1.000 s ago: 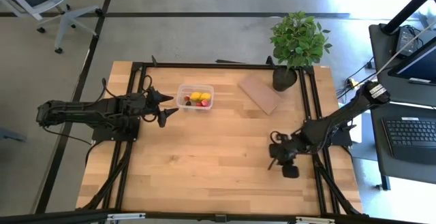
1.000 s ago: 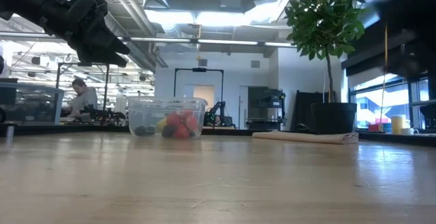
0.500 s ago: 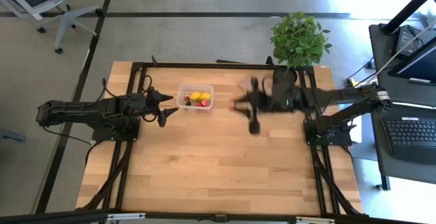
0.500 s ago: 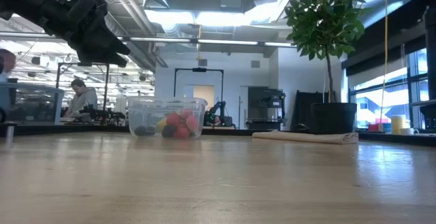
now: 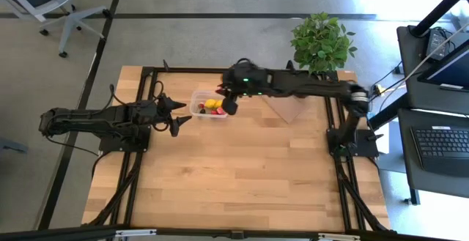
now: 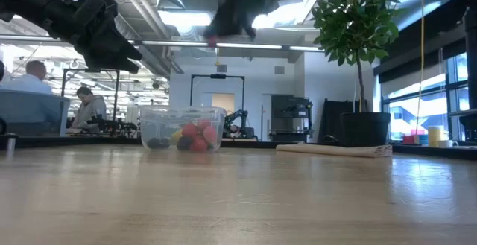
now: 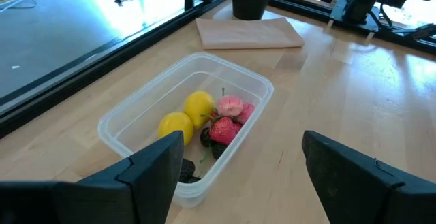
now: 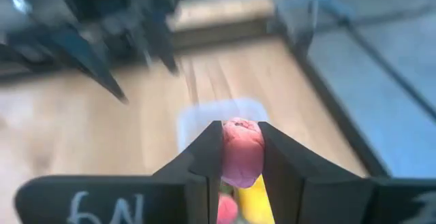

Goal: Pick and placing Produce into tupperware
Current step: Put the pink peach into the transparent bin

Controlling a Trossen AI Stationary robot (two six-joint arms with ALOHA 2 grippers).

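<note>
**Right gripper holds a red berry over the clear container**

High view: the small clear plastic rectangular container (image 5: 210,105) with rounded corners sits on the pale wooden table (image 5: 220,175), toward twelve o'clock from the table's middle. Yellow, red and dark fruit pieces (image 5: 212,106) lie inside it. The right gripper (image 5: 228,105) reaches across from three o'clock and sits over the container's three-o'clock end. The left gripper (image 5: 178,114) waits just beside the container at its nine o'clock, fingers spread. A folded pinkish-tan sheet (image 5: 282,102) lies at the container's three o'clock, and a leafy green potted plant (image 5: 320,47) stands beyond the sheet.

Low view: the container (image 6: 182,129) rests on the table with the fruit pieces (image 6: 190,137) showing through its wall. The right gripper (image 6: 215,38) hangs above it, clear of the rim.

Left wrist view: two yellow lemon-like pieces (image 7: 187,115), red strawberry-like pieces (image 7: 228,122) and dark berry-like pieces (image 7: 206,139) lie in the container (image 7: 143,115). The left fingers (image 7: 157,163) stand wide apart.

Right wrist view: the right gripper's fingers (image 8: 204,157) are clamped on a small pinkish-red strawberry-like piece (image 8: 240,151), with the container (image 8: 204,117) directly below.
</note>
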